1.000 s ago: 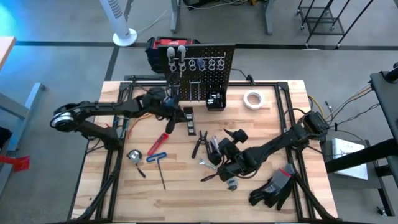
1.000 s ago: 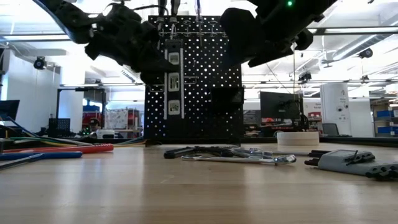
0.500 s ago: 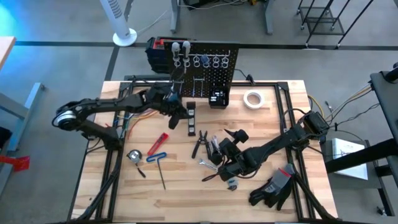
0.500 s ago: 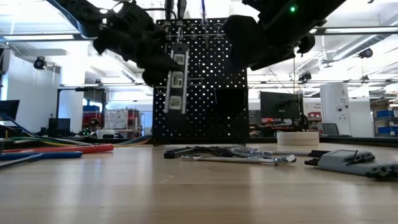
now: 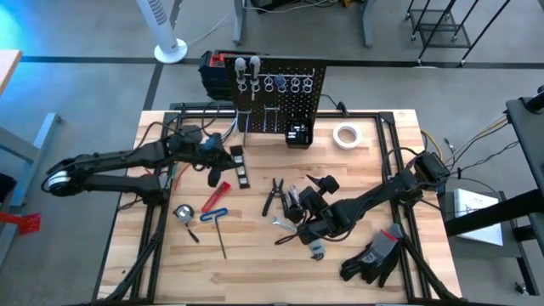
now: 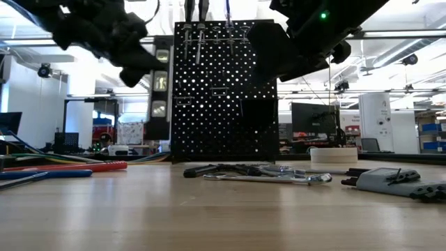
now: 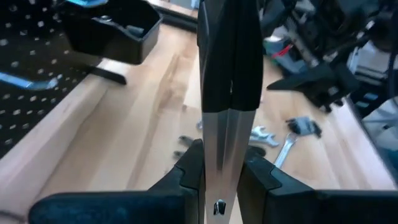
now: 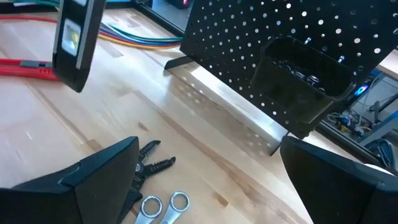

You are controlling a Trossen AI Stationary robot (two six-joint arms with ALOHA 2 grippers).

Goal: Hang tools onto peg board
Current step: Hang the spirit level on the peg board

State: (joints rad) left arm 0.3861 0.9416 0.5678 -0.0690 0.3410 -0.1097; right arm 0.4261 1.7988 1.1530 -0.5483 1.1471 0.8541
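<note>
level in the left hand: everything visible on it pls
The level is a slim black bar with a silvery edge and three yellowish vial windows along one face. The left hand is shut on it near one end, fingers pinching its broad faces. It hangs roughly upright in the air, clear of the table, just left of the peg board in the low view. Whether it touches the board cannot be told. Nothing else touches it.

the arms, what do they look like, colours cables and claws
Both arms are dark, jointed links. The left arm has a silvery round joint at its base and coloured wires along it. The right arm trails yellow cables and shows a green light in the low view. Each claw has two broad black fingers.
</note>
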